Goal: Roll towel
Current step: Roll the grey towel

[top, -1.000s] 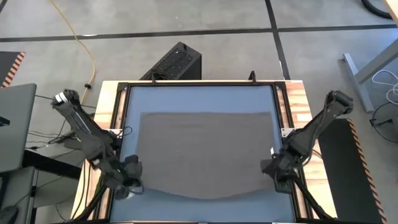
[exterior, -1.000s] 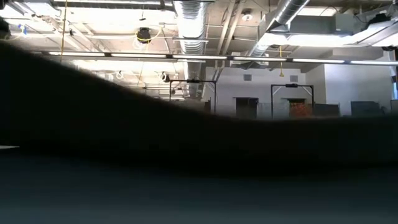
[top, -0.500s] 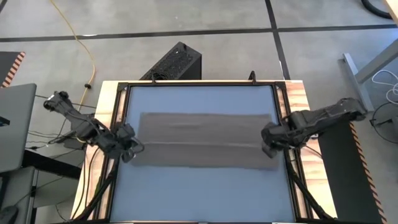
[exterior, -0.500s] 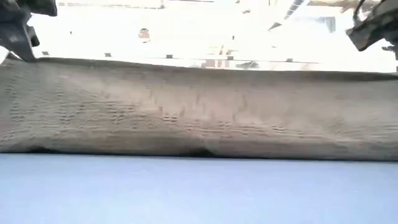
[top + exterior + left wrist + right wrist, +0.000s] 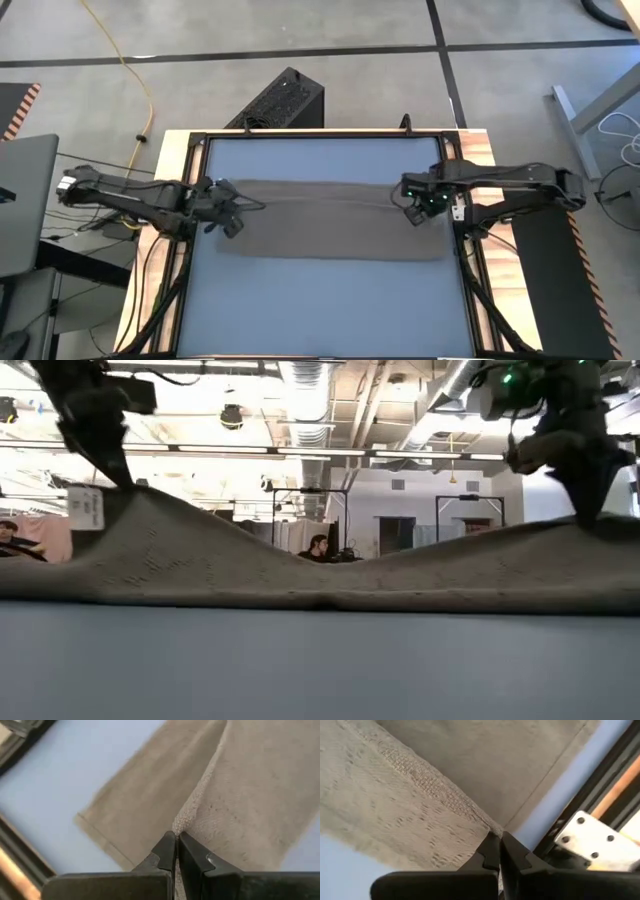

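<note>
Taupe towel (image 5: pixel 335 222) now folded narrower

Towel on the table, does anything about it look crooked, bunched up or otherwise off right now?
Nothing looks damaged. The towel lies folded across the blue mat, its edges fairly even. The left gripper and right gripper each pinch a corner, lifting both ends, so in the low view the middle sags between two peaks. A white tag hangs near one raised corner.

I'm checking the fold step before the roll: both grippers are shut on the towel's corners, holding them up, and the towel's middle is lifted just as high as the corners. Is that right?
Not quite. The left gripper and right gripper are shut on the towel, but the low view shows its middle sagging well below the two raised ends, not level with them.
</note>
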Robot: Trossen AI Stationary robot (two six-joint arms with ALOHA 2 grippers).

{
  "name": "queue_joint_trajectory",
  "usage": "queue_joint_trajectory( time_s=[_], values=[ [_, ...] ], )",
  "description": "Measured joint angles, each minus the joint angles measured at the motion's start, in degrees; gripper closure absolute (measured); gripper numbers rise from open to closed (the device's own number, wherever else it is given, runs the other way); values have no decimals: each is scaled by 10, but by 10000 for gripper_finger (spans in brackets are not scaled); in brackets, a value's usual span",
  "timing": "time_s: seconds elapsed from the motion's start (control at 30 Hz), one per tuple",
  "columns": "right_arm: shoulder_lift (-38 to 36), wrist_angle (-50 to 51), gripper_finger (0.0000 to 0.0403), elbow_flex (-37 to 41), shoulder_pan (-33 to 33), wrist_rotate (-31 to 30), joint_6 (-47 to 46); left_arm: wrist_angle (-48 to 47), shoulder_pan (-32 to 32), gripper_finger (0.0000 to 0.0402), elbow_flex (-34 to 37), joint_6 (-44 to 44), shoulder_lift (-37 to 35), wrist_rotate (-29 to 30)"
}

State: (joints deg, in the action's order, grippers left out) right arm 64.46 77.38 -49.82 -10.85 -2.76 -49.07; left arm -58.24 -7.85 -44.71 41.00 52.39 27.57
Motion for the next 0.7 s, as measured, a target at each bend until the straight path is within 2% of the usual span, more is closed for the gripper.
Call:
queue_joint_trajectory(
  time_s=[0.33,0.7],
  values=[
    [43,1,385,0,-60,-18,48,8,126,401,0,-124,58,-27],
    [39,-23,385,0,-116,-29,69,57,212,401,-1,-204,87,-60]
  ],
)
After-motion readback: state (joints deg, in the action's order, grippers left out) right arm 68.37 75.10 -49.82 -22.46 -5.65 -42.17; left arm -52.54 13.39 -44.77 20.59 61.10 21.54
